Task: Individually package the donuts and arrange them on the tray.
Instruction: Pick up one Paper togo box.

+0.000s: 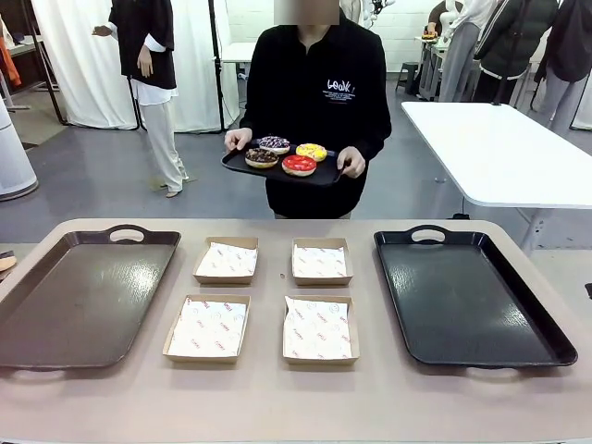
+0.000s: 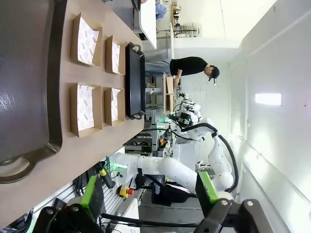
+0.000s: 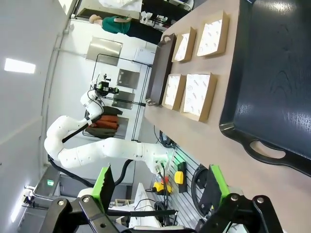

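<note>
Several ring donuts lie on a small black tray (image 1: 242, 167) that a person in black holds in both hands beyond the table's far edge: chocolate (image 1: 262, 157), dark with sprinkles (image 1: 274, 143), glossy red (image 1: 299, 165) and yellow (image 1: 312, 151). On the table a brown tray (image 1: 83, 296) lies at the left and a black tray (image 1: 472, 296) at the right. My left gripper (image 2: 149, 191) is open and bare, off the table's near side, beside the brown tray (image 2: 24, 73). My right gripper (image 3: 159, 182) is also open and bare, off the near edge by the black tray (image 3: 272, 73).
Several shallow paper-lined cardboard boxes sit in a two-by-two block between the trays, such as the far left one (image 1: 227, 261) and the near right one (image 1: 320, 328). A white table (image 1: 499, 148) stands behind at the right. Another person stands far back left.
</note>
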Robot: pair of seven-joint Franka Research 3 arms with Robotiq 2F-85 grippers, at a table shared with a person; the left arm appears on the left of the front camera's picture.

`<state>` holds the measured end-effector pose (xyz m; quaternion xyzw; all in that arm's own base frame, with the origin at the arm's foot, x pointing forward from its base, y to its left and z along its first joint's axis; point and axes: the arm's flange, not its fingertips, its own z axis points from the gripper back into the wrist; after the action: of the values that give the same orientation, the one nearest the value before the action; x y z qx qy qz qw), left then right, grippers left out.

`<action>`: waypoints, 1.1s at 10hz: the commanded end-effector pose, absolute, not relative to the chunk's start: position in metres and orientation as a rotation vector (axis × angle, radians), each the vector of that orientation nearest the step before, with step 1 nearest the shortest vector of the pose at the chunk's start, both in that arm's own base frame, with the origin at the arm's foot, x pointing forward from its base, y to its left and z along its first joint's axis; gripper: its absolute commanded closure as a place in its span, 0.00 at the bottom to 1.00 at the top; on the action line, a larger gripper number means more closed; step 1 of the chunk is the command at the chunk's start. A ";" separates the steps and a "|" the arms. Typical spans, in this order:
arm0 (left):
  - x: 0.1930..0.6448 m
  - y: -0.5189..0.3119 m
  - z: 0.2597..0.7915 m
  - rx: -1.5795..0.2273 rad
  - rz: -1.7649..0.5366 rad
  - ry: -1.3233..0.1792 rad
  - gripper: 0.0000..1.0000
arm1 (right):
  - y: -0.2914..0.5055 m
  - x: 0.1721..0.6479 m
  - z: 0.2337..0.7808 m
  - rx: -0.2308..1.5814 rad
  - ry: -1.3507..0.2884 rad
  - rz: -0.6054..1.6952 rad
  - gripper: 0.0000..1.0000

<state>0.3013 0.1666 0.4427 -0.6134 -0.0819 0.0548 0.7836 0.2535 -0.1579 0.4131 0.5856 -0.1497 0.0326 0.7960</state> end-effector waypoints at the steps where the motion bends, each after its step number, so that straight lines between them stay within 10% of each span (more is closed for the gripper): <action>1: 0.299 0.168 0.444 -1.338 0.117 -0.182 0.00 | -0.158 0.253 0.412 1.271 -0.333 0.075 0.00; 11: 0.299 0.168 0.444 -1.338 0.117 -0.182 0.00 | -0.158 0.253 0.412 1.271 -0.333 0.075 0.00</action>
<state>0.3011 0.1665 0.4428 -0.6140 -0.0816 0.0545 0.7832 0.2532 -0.1585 0.4129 0.5851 -0.1496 0.0312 0.7964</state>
